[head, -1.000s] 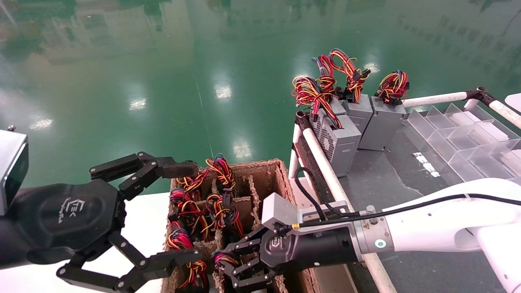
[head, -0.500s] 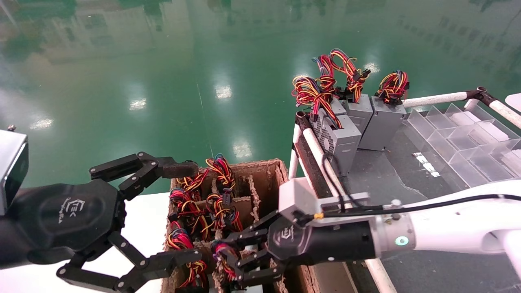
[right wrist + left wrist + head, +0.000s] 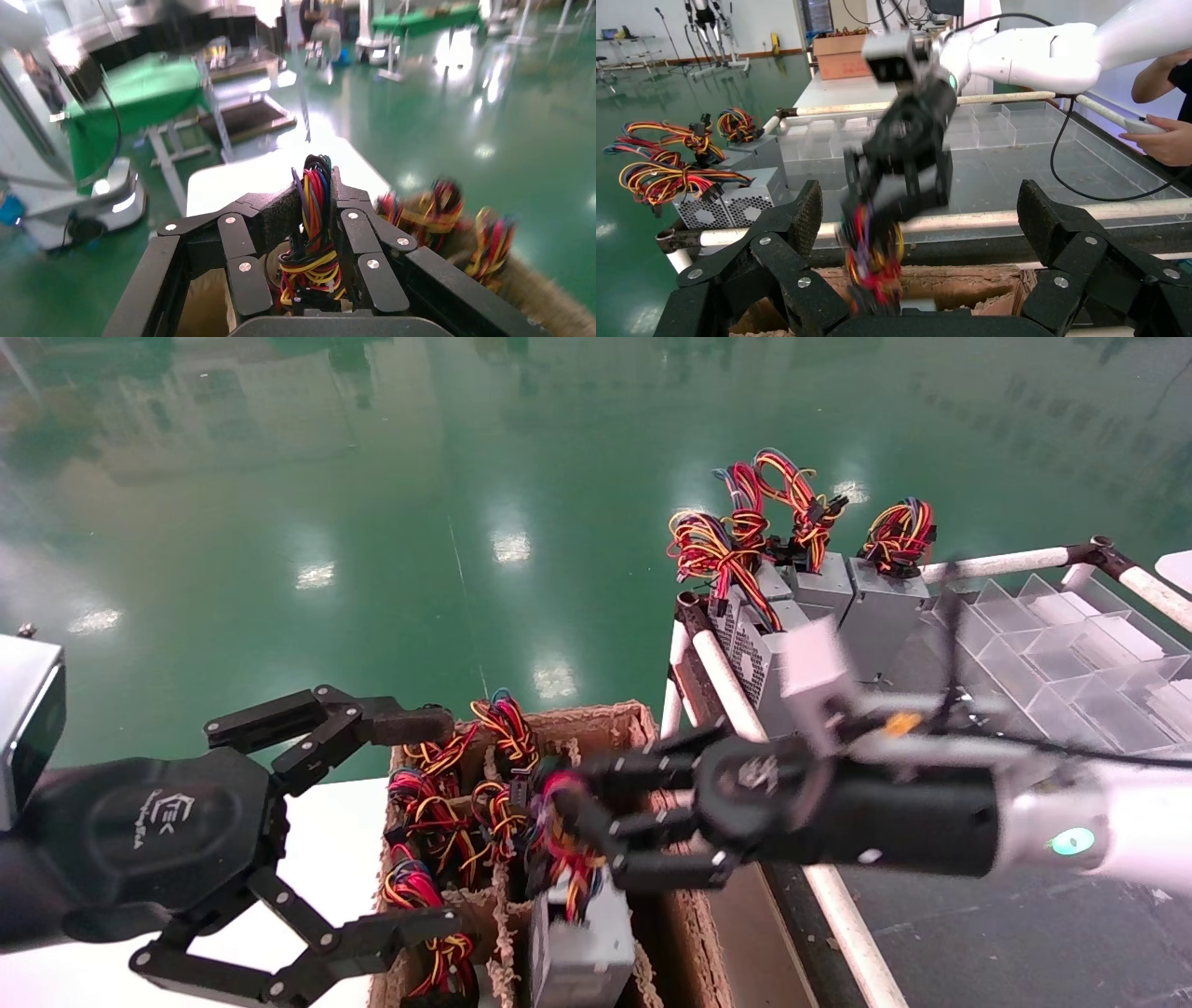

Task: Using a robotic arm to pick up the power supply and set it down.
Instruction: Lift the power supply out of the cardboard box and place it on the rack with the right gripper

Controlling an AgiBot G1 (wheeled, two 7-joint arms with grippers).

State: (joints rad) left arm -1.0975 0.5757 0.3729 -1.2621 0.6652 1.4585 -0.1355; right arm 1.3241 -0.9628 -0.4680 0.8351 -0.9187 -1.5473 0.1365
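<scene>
The right claw [image 3: 582,831] gripped the wire bundle of a small grey metal power supply [image 3: 582,957] above the brown cardboard box [image 3: 643,728]. The left claw [image 3: 410,822] hung open beside the box.

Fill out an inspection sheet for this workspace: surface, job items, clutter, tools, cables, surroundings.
Surface: dark bench top with white rail pipes along its edge.
Job's things: power supply hanging by its wire bundle, partly lifted out of the cardboard crate; more wired units sit in the crate's other cells; four power supplies stand at the bench's far corner.
Clutter: clear divider trays on the bench.
Grippers: right tool shut on the wire bundle above the crate; left tool open, beside the crate.
Cables: black cable runs along the right arm.
Surroundings: glossy green floor; a person's hand beyond the bench.
</scene>
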